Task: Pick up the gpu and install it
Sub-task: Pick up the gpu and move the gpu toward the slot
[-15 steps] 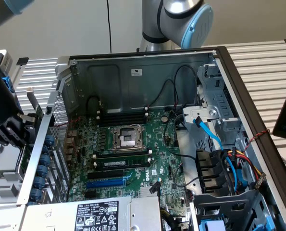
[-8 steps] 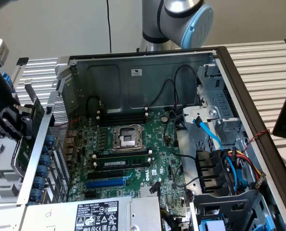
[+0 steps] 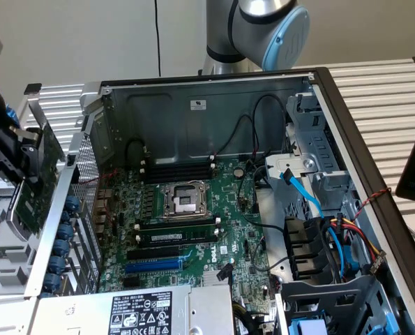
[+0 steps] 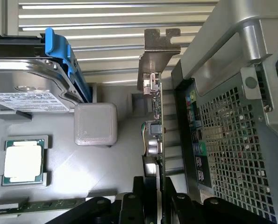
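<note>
Green gpu (image 4: 153, 133) gripped edge-on between the claw (image 4: 155, 198) fingers | silver bracket (image 4: 152, 63) at the card's end farthest from the claw | computer case (image 3: 193, 125) just beside the claw, gpu outside it, not yet installed

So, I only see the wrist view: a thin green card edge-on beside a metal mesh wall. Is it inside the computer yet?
Observer: No. The gripper holds the gpu outside the case, beyond its wall at the exterior view's left.
Visitor: What's in the case?
Observer: It lies open, and a large green motherboard covers its floor.
Visitor: Is there a free slot on that?
Observer: A long blue slot on it looks empty.
</note>
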